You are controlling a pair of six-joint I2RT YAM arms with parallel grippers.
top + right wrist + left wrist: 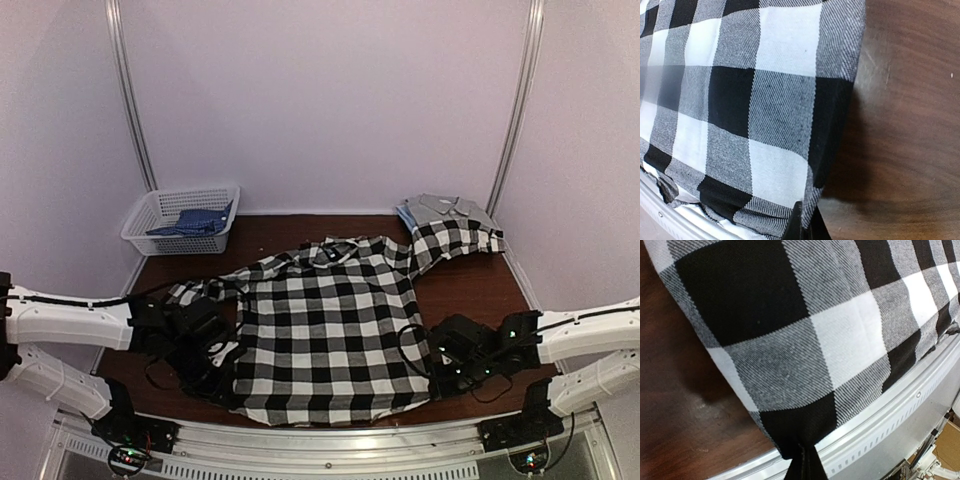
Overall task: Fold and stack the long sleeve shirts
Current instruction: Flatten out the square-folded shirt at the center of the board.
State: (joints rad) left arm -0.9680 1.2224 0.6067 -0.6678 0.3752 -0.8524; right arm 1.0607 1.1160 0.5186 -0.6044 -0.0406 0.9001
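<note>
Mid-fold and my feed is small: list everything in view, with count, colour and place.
checked shirt: one, black and white, spread flat mid-table, one sleeve reaching the far right pile
grey shirt: one, grey, folded, far right corner
light blue shirt: one, light blue, edge showing under the grey shirt
basket: one, white, far left corner
blue cloth: at least one piece, blue, inside the basket
table: one, dark brown
left pincer: one, black, shut on the checked shirt's near left corner
right pincer: one, black, shut on its near right corner

Checked shirt (325, 330) black-and-white; folded shirt (445, 205) grey; basket (180, 243) white; table (470, 290) dark brown.
</note>
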